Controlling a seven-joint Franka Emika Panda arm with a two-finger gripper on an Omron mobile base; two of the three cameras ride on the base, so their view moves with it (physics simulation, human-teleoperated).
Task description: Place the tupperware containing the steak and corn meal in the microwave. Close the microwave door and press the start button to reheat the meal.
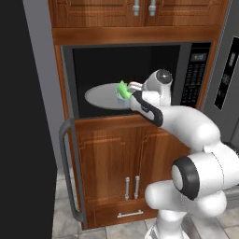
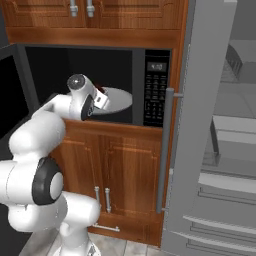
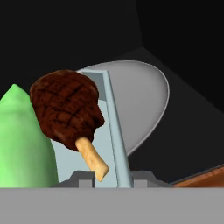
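Gripper (image 3: pixel 113 179) clamped on the tupperware (image 3: pixel 114 131) wall, fingertips either side of its rim. Tub holds the green corn (image 3: pixel 22 140) and brown steak (image 3: pixel 68 109), just above the turntable (image 3: pixel 144 100) inside the microwave (image 1: pixel 70 70). Microwave door (image 1: pixel 28 116) swung open at the microwave's left. Keypad (image 2: pixel 156 87) on the microwave's right.

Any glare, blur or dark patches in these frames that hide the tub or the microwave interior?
Left base view: even flat light, slightly soft; microwave cavity black, turntable readable. Right base view: same softness, keypad digits unreadable. Hand view: sharp, no glare; steak and tupperware clear against black walls.
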